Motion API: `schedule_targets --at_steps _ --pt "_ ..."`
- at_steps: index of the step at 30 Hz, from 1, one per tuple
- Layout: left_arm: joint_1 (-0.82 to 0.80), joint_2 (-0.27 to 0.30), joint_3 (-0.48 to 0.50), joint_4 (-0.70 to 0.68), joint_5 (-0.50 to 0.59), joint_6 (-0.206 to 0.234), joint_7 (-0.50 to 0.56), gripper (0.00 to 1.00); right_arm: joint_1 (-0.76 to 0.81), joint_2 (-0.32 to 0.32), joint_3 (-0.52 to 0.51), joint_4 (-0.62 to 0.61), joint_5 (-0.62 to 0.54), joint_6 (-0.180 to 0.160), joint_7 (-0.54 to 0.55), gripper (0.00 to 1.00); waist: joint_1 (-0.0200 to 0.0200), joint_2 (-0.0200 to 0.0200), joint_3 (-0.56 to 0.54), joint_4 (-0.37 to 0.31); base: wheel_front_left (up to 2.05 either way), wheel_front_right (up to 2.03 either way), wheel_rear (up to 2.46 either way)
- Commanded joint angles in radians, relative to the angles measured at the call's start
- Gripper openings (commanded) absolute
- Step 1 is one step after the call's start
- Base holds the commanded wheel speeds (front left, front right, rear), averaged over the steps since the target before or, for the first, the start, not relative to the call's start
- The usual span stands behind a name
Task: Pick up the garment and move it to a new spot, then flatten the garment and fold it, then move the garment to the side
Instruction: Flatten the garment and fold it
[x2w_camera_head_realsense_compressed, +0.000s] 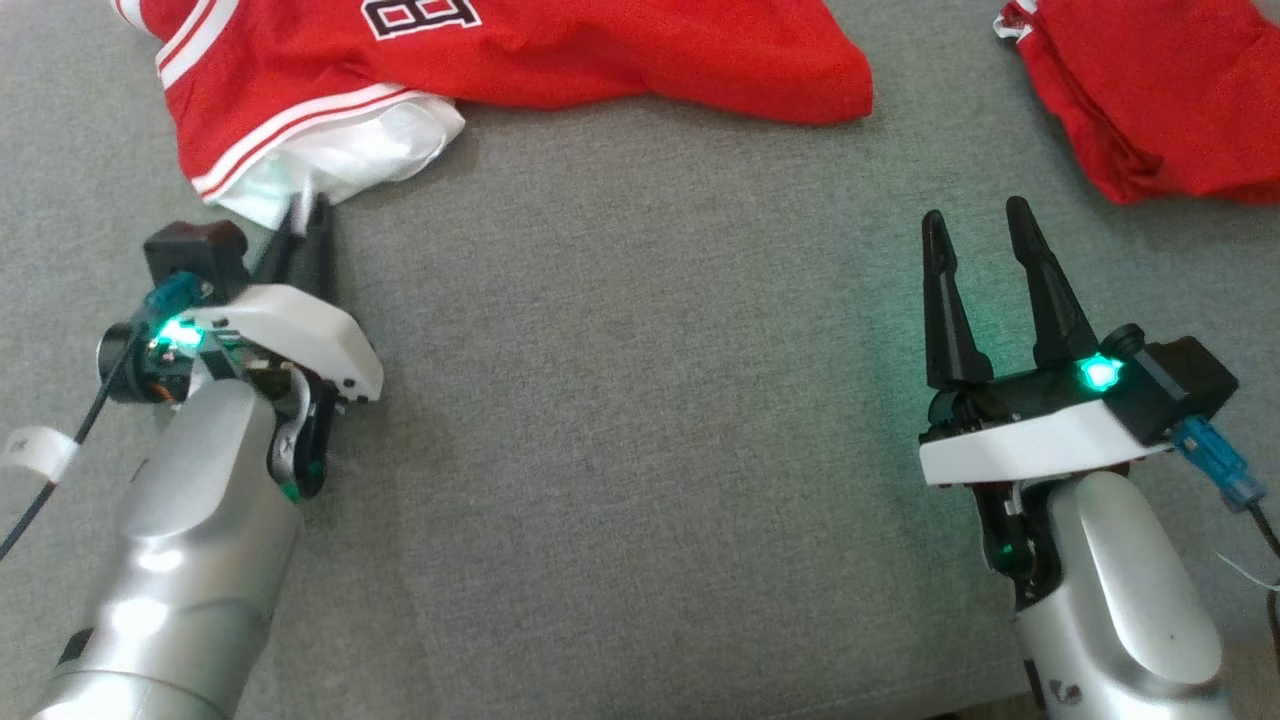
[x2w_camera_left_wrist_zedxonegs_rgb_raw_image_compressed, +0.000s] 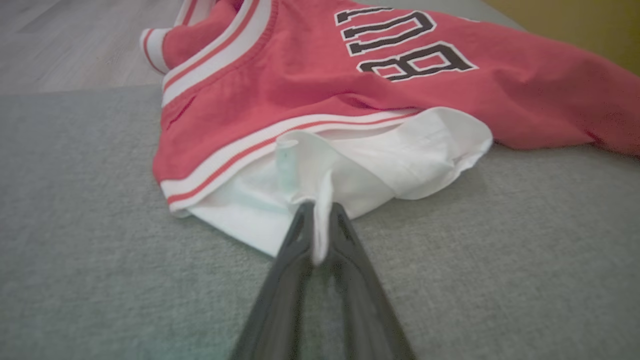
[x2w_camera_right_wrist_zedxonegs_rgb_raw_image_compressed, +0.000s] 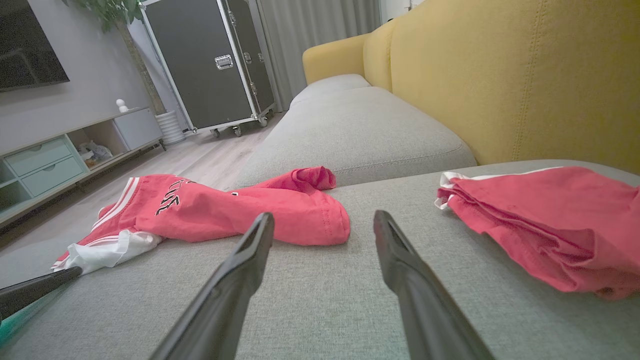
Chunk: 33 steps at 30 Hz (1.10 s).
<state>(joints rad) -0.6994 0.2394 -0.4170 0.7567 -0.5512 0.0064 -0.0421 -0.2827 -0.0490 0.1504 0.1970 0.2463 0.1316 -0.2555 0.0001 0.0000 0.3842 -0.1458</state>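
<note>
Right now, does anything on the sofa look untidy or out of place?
The red jersey lies crumpled, and its white inner layer spills out beneath the striped hem, where the left gripper pinches it.

"How many garments were on the sofa?"

"Two. There was one red jersey with white stripes and black letters (x2w_camera_head_realsense_compressed: 600, 50), and one plain red fabric garment (x2w_camera_head_realsense_compressed: 1150, 90)."

"And how many grippers?"

"Two, the left gripper (x2w_camera_head_realsense_compressed: 308, 212) and the right gripper (x2w_camera_head_realsense_compressed: 976, 215). Each had two long dark fingers (x2w_camera_head_realsense_compressed: 945, 300), which made four fingers."

"Seat cushions?"

"Three grey fabric seat cushions, the near cushion (x2w_camera_right_wrist_zedxonegs_rgb_raw_image_compressed: 320, 300), the middle cushion and the far cushion (x2w_camera_right_wrist_zedxonegs_rgb_raw_image_compressed: 350, 130)."

"Anything else to count?"

"One black wheeled case with metal edges (x2w_camera_right_wrist_zedxonegs_rgb_raw_image_compressed: 210, 65). There were also two pale green drawers, the upper drawer (x2w_camera_right_wrist_zedxonegs_rgb_raw_image_compressed: 37, 156) and the lower drawer (x2w_camera_right_wrist_zedxonegs_rgb_raw_image_compressed: 52, 176)."
</note>
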Motion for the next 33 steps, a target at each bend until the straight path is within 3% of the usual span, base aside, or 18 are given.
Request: schedule_targets --at_steps 1,5,11,23,29,33 --pt "-0.028 0.034 0.018 -0.015 0.016 -0.009 -0.016 0.0 -0.013 -0.001 0.02 -0.029 0.005 -0.001 -0.006 1.0 -0.0001 0.0 -0.005 0.002 0.0 0.0 0.0" --pt "-0.012 0.039 -0.017 -0.016 0.043 -0.039 -0.059 0.0 -0.009 -0.001 0.017 -0.017 0.005 -0.001 -0.006 1.0 -0.0001 0.0 -0.035 0.009 0.0 0.0 0.0" --pt "0.041 0.062 -0.057 -0.061 0.083 -0.044 -0.113 0.0 0.0 -0.001 0.018 0.004 0.004 -0.001 -0.006 1.0 -0.0001 0.0 -0.102 0.028 0.0 0.0 0.0" --pt "0.183 0.189 -0.103 -0.246 0.128 -0.047 -0.102 0.0 0.042 -0.001 0.021 0.044 0.008 -0.001 -0.006 1.0 -0.0001 0.0 -0.213 0.086 0.0 0.0 0.0" --pt "0.284 0.26 -0.115 -0.341 0.138 -0.031 -0.078 0.0 0.057 -0.001 0.028 0.063 0.01 -0.001 -0.006 1.0 -0.0001 0.0 -0.261 0.117 0.0 0.0 0.0" --pt "0.342 0.286 -0.107 -0.389 0.133 0.003 -0.067 0.0 0.068 -0.001 0.035 0.077 0.008 -0.001 -0.006 1.0 -0.0001 0.0 -0.289 0.133 0.0 0.0 0.0"
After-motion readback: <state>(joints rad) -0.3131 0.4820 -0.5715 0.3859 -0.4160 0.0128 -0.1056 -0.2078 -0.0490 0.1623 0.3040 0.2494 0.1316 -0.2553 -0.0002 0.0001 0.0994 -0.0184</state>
